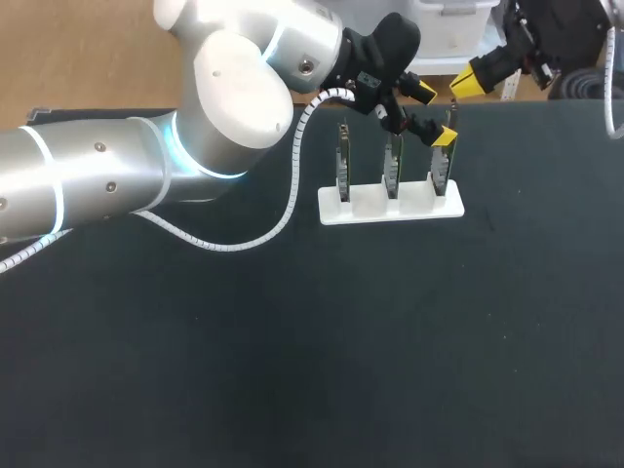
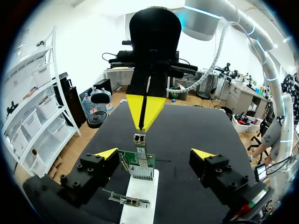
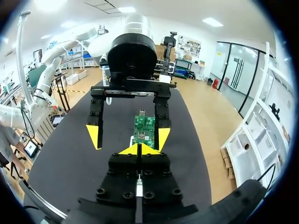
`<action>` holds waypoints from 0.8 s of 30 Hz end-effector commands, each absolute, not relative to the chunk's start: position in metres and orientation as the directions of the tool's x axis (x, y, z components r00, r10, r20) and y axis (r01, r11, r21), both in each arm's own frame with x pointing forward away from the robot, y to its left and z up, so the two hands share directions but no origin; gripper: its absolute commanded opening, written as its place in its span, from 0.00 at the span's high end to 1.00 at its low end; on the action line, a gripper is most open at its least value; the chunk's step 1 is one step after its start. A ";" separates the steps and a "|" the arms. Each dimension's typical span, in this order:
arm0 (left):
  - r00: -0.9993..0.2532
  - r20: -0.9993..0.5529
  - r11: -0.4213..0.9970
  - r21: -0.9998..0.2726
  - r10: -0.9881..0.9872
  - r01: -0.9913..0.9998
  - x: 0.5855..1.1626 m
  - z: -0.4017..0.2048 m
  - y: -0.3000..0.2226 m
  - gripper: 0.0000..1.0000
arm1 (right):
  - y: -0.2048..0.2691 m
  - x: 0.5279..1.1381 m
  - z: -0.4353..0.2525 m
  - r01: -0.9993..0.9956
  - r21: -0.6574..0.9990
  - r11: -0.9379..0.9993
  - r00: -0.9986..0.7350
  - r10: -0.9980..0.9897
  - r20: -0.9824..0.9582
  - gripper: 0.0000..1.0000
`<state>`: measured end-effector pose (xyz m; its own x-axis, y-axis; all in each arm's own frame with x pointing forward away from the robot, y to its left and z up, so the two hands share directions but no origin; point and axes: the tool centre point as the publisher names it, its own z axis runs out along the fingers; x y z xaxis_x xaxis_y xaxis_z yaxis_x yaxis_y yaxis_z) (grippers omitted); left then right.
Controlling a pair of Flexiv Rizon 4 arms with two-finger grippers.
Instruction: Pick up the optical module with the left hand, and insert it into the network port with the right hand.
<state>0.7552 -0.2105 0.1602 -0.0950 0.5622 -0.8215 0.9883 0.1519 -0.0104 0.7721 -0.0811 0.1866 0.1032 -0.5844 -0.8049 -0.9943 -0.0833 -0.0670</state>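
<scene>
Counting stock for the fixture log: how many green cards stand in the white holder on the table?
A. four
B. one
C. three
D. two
C: in the head view, three green cards stand upright side by side in the slots of the white holder.

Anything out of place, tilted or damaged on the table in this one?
Nothing stands out. The three boards stand upright in the white stand, none knocked over. The left gripper, open, straddles the end board, and the right gripper, shut and empty, is just above that board.
</scene>
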 end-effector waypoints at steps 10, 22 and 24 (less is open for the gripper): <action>-0.094 -0.821 0.150 -0.010 0.563 0.989 0.756 0.160 -0.210 0.00 | -0.082 0.774 0.177 -0.996 -0.047 -0.079 0.085 -0.589 -0.803 1.00; -0.094 -0.821 0.150 -0.010 0.563 0.989 0.756 0.160 -0.210 0.00 | -0.085 0.776 0.171 -0.996 -0.032 -0.078 0.072 -0.595 -0.800 1.00; -0.094 -0.821 0.150 -0.010 0.563 0.989 0.756 0.160 -0.210 0.00 | -0.085 0.776 0.170 -0.996 -0.029 -0.079 0.070 -0.593 -0.802 1.00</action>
<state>0.7552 -0.2105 0.1602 -0.0950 0.5622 -0.8215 0.9883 0.1519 -0.0104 0.7732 -0.0852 0.1719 0.0705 -0.5959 -0.8000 -0.9966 -0.0755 -0.0315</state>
